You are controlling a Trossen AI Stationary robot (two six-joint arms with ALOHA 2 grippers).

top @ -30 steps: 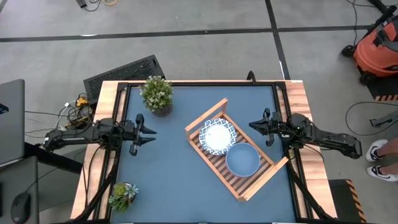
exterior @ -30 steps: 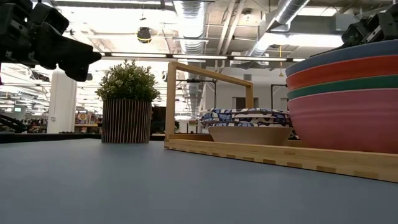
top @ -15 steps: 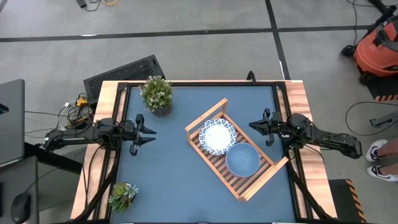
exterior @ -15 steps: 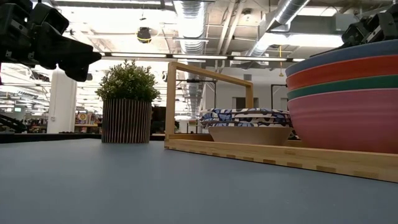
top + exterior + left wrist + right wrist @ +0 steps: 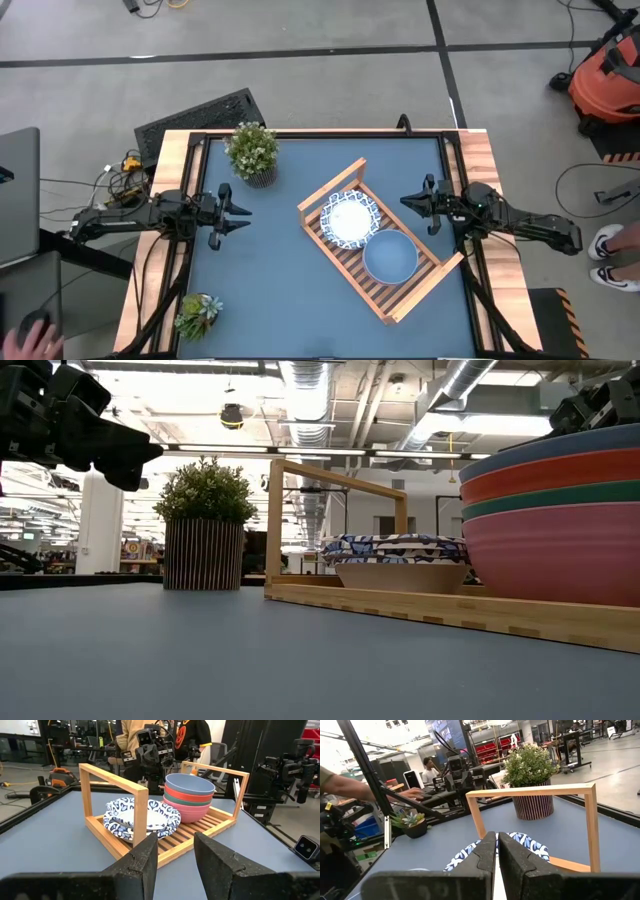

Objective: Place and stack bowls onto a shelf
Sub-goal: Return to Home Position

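The light-wood shelf (image 5: 398,300) lies askew on the blue table, right of centre. On its slats rest white bowls with blue patterned rims (image 5: 350,218), stacked, and a second stack of pink, green and red bowls with a light blue bowl (image 5: 390,256) on top; both stacks show in the left wrist view (image 5: 190,795). My left gripper (image 5: 240,215) hovers open at the table's left side, pointing toward the shelf. My right gripper (image 5: 410,205) hovers shut at the right side, just beyond the shelf's right rail, and holds nothing.
A tall potted plant (image 5: 252,150) stands at the far left and a small succulent (image 5: 198,313) at the near left corner. A person's hand (image 5: 30,335) shows off the table's near left. People stand in the room beyond the table (image 5: 150,740).
A person's hand has come into the high view off the table's near left corner. Both arms and the bowls have kept still.
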